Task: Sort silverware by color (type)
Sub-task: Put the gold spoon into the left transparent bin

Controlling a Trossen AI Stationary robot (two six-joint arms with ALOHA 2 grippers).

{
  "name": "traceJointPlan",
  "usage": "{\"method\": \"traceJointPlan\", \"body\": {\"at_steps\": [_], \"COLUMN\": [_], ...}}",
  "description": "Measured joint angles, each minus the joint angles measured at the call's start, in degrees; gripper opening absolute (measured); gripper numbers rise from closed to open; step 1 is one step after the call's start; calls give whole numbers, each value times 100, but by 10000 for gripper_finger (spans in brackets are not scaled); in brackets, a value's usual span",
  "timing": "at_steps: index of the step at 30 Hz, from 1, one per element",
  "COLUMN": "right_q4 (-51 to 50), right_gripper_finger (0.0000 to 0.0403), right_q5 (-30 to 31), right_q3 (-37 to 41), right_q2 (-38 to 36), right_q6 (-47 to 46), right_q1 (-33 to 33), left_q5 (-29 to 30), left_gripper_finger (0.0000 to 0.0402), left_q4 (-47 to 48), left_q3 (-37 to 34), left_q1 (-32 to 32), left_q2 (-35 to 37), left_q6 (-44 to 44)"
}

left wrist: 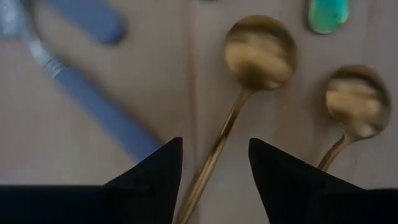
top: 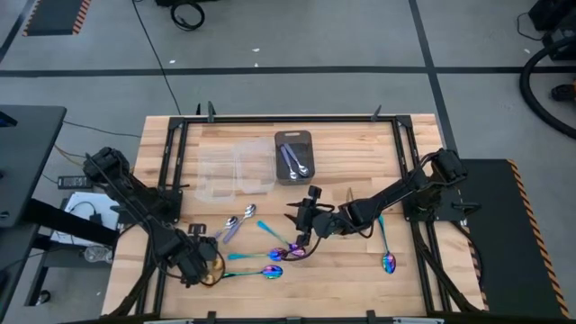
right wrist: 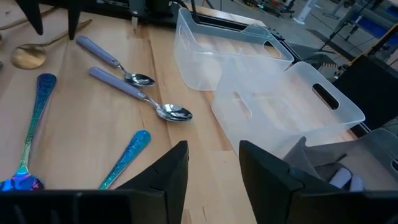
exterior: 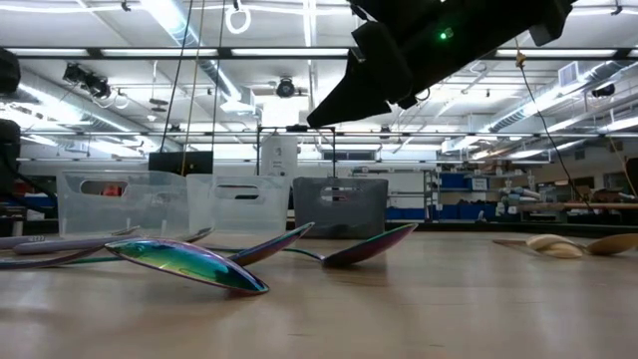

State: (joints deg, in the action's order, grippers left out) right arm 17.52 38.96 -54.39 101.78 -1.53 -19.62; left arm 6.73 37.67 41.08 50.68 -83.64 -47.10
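You're early in the sort: most of the spoons lie loose on the wood.

At lower left of the overhead picture, your left gripper [top: 200, 264] hangs low over two gold spoons [left wrist: 258, 53]. Its fingers are spread to either side of one thin gold handle, gripping nothing. Each gold bowl is round with a dull brushed sheen.

Just right of it lie two silver spoons [top: 236, 223] with pale lilac handles, then the rainbow spoons [top: 270, 271], glossy with teal handles.

At upper centre, two clear plastic bins [top: 236, 168] look empty. Beside them the dark gray tray [top: 293, 138] holds two spoons, the only ones you have put away.

Your right gripper [top: 304, 238] hovers mid-frame over the rainbow cluster, fingers apart and empty. One more rainbow spoon [top: 388, 261] lies alone at lower right.
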Motion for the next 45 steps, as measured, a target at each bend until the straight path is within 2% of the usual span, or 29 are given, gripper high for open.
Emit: {"method": "traceJointPlan", "body": {"at_steps": [3,10,14,20,26,32,45], "right_q4": [0,0,0,0,-4,-4,-2], "right_gripper_finger": [152,152,152,152,152,152,152], "right_q5": [-2,-2,-2,-2,-4,-4,-7], "right_q3": [-2,-2,-2,-2,-2,-2,-2], "right_q2": [0,0,0,2,2,2,2], "right_q6": [0,-1,-1,-3,-43,-43,-45], "right_q1": [-2,0,0,0,0,0,0], "left_q5": [111,265,281,270,316,660,930], "left_gripper_finger": [185,163,141,84,18,17,17], "left_q4": [-423,-535,-694,-780,-738,-673,31], "left_q3": [-174,-327,-371,-386,-365,-348,40], "left_q1": [0,0,44,72,115,221,194], "left_q2": [0,2,4,-46,-289,-313,-315], "left_q6": [331,576,1030,1445,1487,1471,1478]}}
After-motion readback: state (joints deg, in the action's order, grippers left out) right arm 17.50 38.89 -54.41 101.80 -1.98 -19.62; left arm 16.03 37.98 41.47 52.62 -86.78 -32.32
